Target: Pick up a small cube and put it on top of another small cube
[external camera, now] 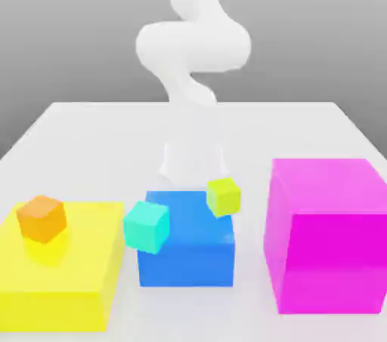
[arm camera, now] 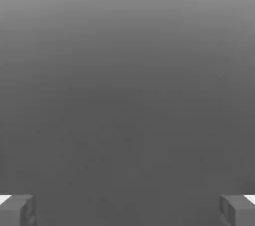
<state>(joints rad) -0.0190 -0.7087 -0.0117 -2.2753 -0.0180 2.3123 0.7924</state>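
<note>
So here's the setup: a white tabletop (external camera: 75, 125) with three big blocks lined up along the near edge. On the exterior view's left there's a flat, wide yellow block (external camera: 83, 272), in the middle a blue block (external camera: 189, 257), and on the exterior view's right a tall magenta block (external camera: 329, 235).

The small plain orange cube (external camera: 42, 218) is sitting on top of the yellow one, toward its left part, a bit turned relative to the block's edges. A small teal cube (external camera: 147, 226) is at the blue block's near left corner, hanging over the edge on the side facing the yellow block. A small lime-green cube (external camera: 224, 196) is tilted at the blue block's far right corner.

The white robot arm (external camera: 193, 46) rises behind the blue block, well above everything and not touching any of it.

From the hand view the two-finger gripper (arm camera: 127, 210) has its grey fingertips (arm camera: 17, 210) spread way out to opposite edges with nothing between them, so it's released and wide, holding nothing. Plain grey background behind it.
</note>
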